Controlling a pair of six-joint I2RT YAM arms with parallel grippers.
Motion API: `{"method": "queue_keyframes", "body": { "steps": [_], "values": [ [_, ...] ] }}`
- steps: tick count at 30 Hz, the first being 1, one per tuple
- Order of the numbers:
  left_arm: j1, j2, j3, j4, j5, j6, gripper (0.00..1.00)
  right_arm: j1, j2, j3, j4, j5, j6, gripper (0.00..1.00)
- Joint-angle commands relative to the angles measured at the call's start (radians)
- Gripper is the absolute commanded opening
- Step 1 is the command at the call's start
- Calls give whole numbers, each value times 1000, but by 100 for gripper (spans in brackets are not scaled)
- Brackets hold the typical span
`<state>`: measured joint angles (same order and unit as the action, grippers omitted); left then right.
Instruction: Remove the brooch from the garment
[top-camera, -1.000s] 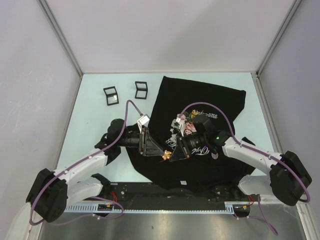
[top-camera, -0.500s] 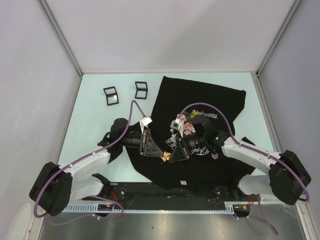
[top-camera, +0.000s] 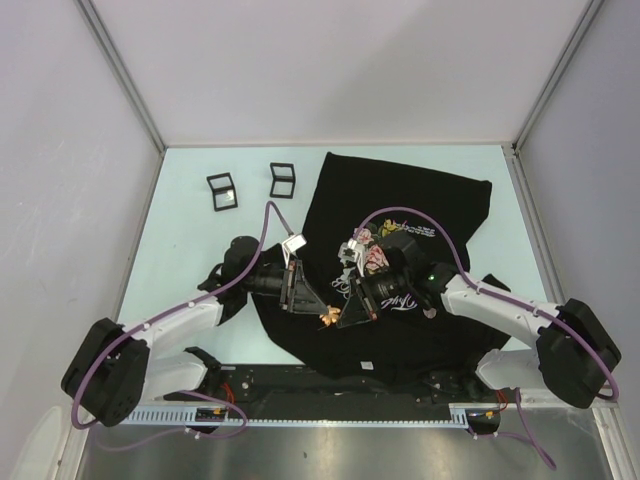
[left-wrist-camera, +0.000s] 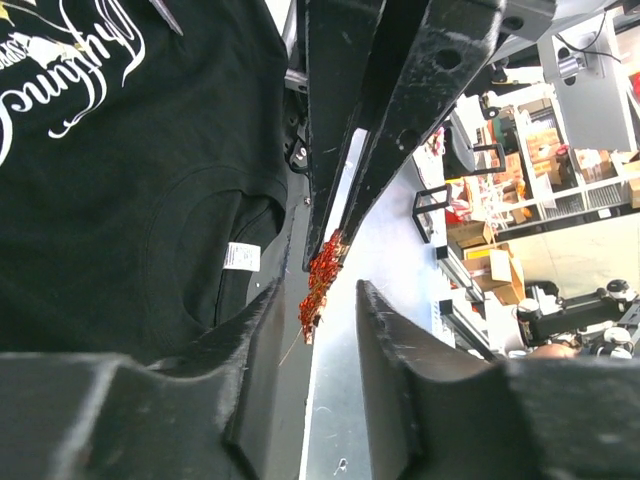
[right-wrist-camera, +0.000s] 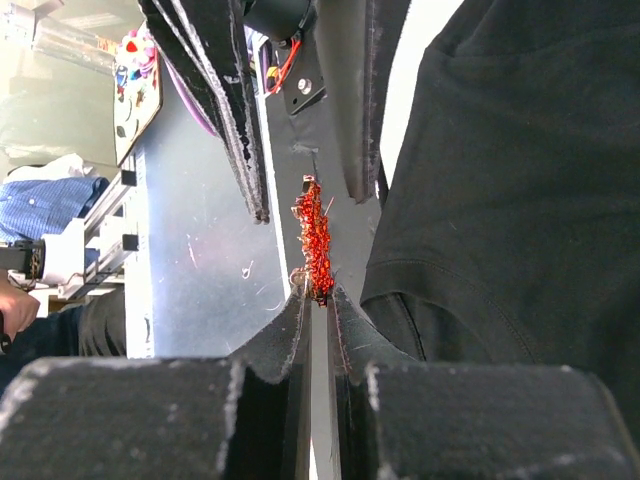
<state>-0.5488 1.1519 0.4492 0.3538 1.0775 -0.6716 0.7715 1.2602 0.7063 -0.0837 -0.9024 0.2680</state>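
The garment (top-camera: 400, 200) is a black T-shirt with a rose print, spread on the table. The brooch (top-camera: 328, 317) is a small red-orange beaded piece, held in the air over the shirt's near collar edge. My right gripper (top-camera: 340, 314) is shut on one end of it; the right wrist view shows the brooch (right-wrist-camera: 315, 245) sticking out of the closed tips (right-wrist-camera: 320, 295). My left gripper (top-camera: 318, 306) faces it from the left, open. In the left wrist view the brooch (left-wrist-camera: 322, 272) hangs between the spread fingers (left-wrist-camera: 318, 288) without touching them.
Two small black open boxes (top-camera: 222, 190) (top-camera: 282, 180) stand at the back left. The shirt's collar with a white label (left-wrist-camera: 240, 257) lies just under the grippers. A metal rail (top-camera: 320, 410) runs along the near edge.
The left arm's elbow has swung a little right and forward. Both grippers stay at the brooch, which has drifted slightly toward the near edge.
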Motion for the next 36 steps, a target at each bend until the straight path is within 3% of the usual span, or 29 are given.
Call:
{"method": "queue_keyframes", "body": {
  "steps": [1,15,17,18,24,26,29,30,33,36],
  "values": [
    [-2,8,13,65,36,9,36,6,2,5,33,-3,-15,0],
    [-16,48,25,56,75,6,29,-5,4,4,48,-1,-6,0],
    [-16,48,25,59,75,7,24,-5,4,5,52,-6,-4,0],
    [-17,48,25,57,72,9,15,-6,4,5,53,-6,-4,0],
    [-16,26,17,54,24,6,0,-12,-10,5,22,40,-1,0],
    [-14,5,6,85,-8,-25,0,-17,-21,-1,-2,101,8,7],
    [-8,-40,-21,114,-99,-78,0,-34,-54,-56,73,135,89,27],
    [-7,-50,-32,117,-125,-107,0,-35,-64,-79,134,138,153,38],
    [0,-96,-70,137,-266,-199,0,-14,-90,-152,297,181,250,59],
    [-2,-155,-151,269,-421,-330,0,64,-102,-202,419,282,316,70]
  ]
}}
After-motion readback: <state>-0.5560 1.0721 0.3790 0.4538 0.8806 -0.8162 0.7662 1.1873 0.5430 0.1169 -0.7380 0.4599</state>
